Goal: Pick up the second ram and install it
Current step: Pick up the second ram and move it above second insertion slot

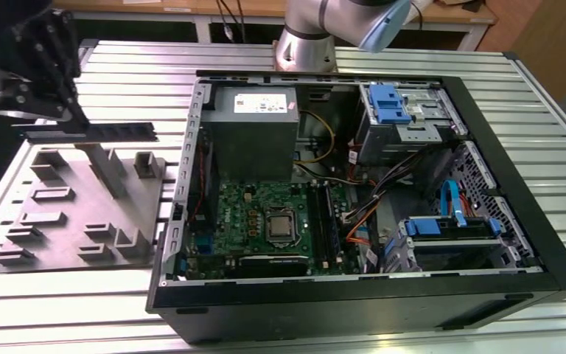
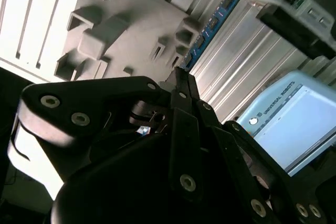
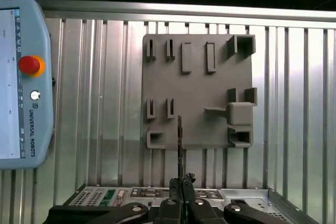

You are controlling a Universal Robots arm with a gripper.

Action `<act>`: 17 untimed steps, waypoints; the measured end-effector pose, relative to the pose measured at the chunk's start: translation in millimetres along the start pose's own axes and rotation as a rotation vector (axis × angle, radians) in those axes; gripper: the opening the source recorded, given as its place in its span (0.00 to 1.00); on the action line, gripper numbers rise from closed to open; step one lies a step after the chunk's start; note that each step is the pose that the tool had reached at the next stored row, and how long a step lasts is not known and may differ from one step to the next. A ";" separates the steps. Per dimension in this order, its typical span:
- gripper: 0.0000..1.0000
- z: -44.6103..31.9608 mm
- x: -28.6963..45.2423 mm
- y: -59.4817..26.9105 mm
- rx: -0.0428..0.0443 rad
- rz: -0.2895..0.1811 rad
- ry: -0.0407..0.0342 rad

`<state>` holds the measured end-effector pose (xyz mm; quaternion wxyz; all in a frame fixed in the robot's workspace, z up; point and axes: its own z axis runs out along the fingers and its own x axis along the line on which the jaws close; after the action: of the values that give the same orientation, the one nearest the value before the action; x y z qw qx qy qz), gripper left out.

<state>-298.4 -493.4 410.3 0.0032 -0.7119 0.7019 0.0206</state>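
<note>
In the exterior view my gripper (image 1: pixel 67 124) hangs above the grey tray (image 1: pixel 77 221), at that view's left, shut on the second ram (image 1: pixel 116 131). The ram is a long dark stick held level and on edge, clear of the tray's ribs. In the first wrist view it is a thin dark line (image 3: pixel 180 140) running out from the gripper (image 3: pixel 181 183) over the tray (image 3: pixel 210 124). The second wrist view gives the ram's blue-green face (image 2: pixel 212 24) past the gripper (image 2: pixel 181 74). The green board (image 1: pixel 253 214) with its long black slots (image 1: pixel 329 221) lies inside the open computer case (image 1: pixel 362 295).
A teach pendant (image 3: pixel 21 82) lies on the ribbed metal table (image 3: pixel 294 103) beside the tray. The case holds a power supply (image 1: pixel 251 118), blue drive cages (image 1: pixel 386 103), orange and black cables (image 1: pixel 362 214), and a processor socket (image 1: pixel 281 227). The arm's base (image 1: pixel 308 37) stands behind the case.
</note>
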 end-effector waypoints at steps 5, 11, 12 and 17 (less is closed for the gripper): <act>0.12 -0.4 0.3 -22.7 -0.0007 0.000 0.0000; 0.12 -0.5 0.7 -50.2 -0.0019 0.000 -0.0001; 0.12 -0.6 0.8 -54.6 -0.0022 0.000 0.0000; 0.12 -0.7 1.1 -77.5 -0.0033 0.000 -0.0001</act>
<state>-220.9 -493.4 409.1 0.0020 -0.7119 0.7020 0.0218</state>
